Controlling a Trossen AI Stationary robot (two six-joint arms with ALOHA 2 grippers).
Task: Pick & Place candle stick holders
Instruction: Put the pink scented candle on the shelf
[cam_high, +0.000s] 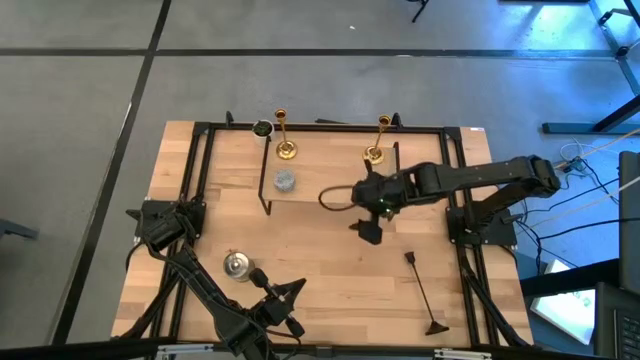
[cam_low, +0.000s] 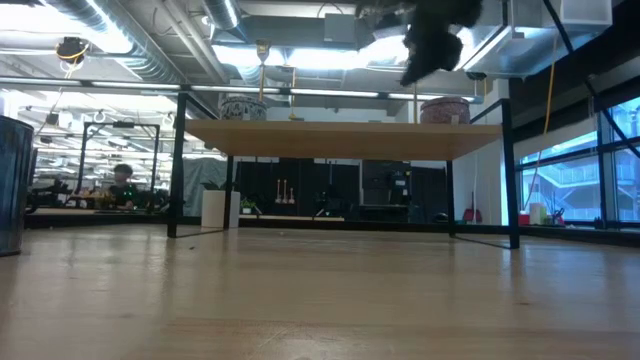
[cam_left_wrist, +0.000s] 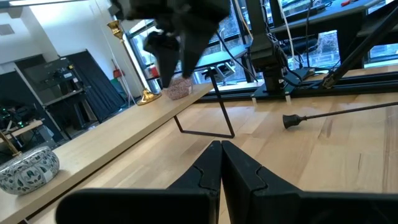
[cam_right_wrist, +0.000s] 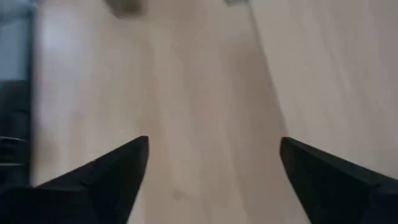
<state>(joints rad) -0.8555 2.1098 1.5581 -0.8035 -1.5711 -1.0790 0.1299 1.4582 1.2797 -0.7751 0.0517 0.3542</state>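
Presently, the right gripper hangs right of centre in the high view with its fingers spread wide and nothing between them; its wrist view shows only bare wood in the gap. Its arm reaches in from the right edge of the frame, the wrist close beside a raised wooden shelf that stands on thin black legs at the upper middle of the tabletop.

The left gripper waits raised at the lower centre of the high view; its fingers are pressed together and hold nothing.

Both candle stick holders stand upright on the shelf: the left candle stick holder at upper centre-left, the right candle stick holder at upper centre-right, just above the right arm's wrist. A grey candle sits on the shelf below the left one, and a white round pot with dark green inside stands at the shelf's back corner. A silver tin and a long dark candle snuffer rest on the tabletop.

Risk, as judged: each holder is tall, slim and narrow-based, so a sideways brush by an open finger or the wrist could topple it or roll it off the shelf. A high grip on the thin polished stem may slip or swing.
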